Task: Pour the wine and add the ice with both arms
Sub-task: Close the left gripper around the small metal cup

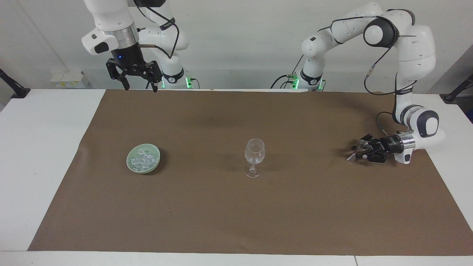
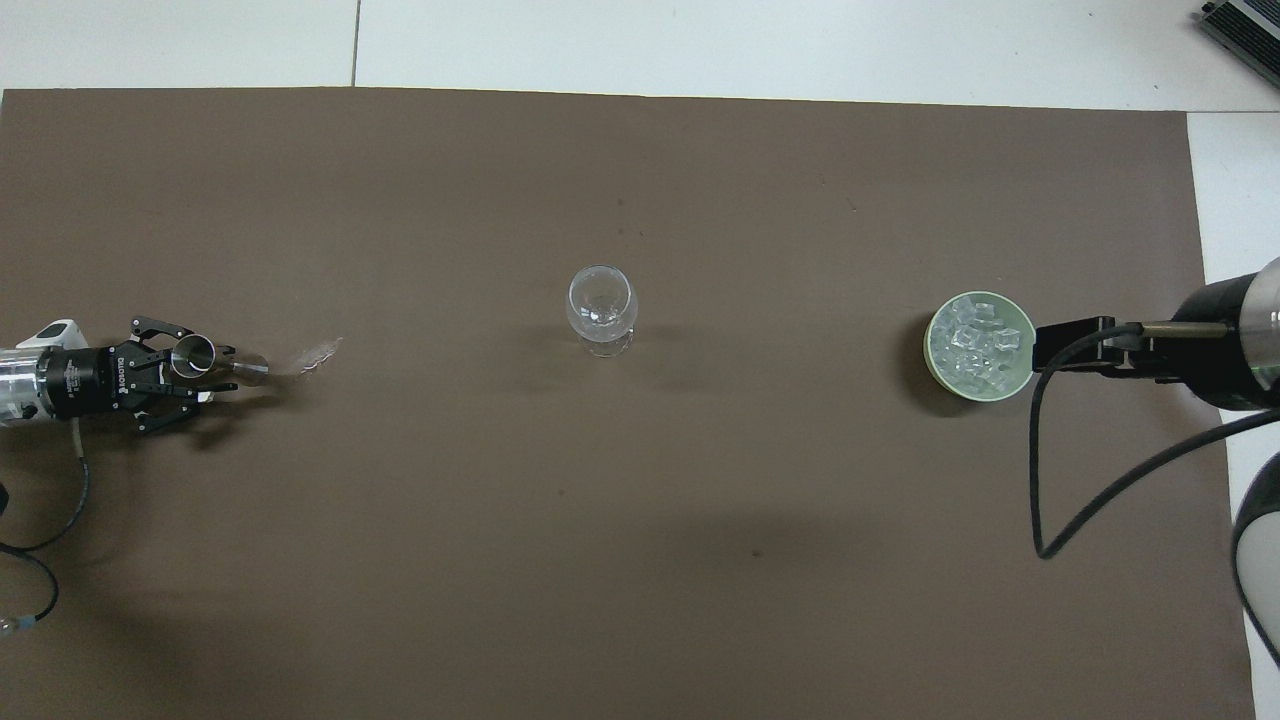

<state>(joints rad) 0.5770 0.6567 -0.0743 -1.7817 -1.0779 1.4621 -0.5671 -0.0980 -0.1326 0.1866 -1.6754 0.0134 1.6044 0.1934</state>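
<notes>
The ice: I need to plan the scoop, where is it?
The ice lies in the green bowl on the brown mat, toward the right arm's end, well apart from the stemmed glass.

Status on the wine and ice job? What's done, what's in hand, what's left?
Done: nothing visible; the glass stands empty mid-table. In hand: the left gripper, low at its arm's end of the table, is around a small metal cup. Left: pouring, then the ice, all of it in the green bowl. The right gripper waits open, high up.

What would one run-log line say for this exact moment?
left gripper: low over mat, around metal jigger | right gripper: open, raised, waiting | stemmed glass: upright, mid-mat | ice: in green bowl
</notes>
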